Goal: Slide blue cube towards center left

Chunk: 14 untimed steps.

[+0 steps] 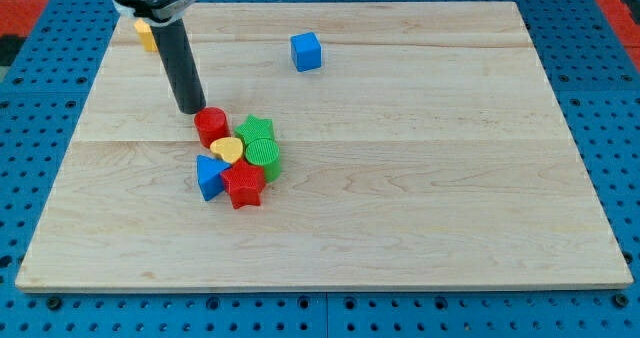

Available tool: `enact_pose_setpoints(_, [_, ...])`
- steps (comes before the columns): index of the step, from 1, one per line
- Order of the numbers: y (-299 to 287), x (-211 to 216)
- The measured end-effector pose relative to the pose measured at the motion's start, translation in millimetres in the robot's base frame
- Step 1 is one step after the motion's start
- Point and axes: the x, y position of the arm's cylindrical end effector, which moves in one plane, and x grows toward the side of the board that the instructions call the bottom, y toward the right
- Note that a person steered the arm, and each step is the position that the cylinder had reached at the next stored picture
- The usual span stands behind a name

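Note:
The blue cube (307,51) sits alone near the view's top, a little left of the middle. My tip (190,110) rests on the board well to the left of and below the cube. It stands just up-left of a red cylinder (211,127), close to it or touching; I cannot tell which. The rod rises from the tip to the view's top left.
Below-right of my tip is a tight cluster: the red cylinder, a yellow heart (228,149), a green star (256,130), a green cylinder (263,155), a blue triangle (209,175), a red star (243,184). A yellow block (146,33) shows behind the rod at top left.

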Motion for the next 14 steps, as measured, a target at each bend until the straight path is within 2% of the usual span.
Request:
enact_pose_setpoints(3, [40,12])
enact_pose_setpoints(4, [40,-22])
enact_pose_setpoints(5, [66,-35])
enact_pose_setpoints(7, [173,-46])
enact_pose_setpoints(8, [199,-87])
enact_pose_setpoints(9, [193,-111])
enact_pose_setpoints(13, [24,-99])
enact_pose_setpoints(14, [4,-84])
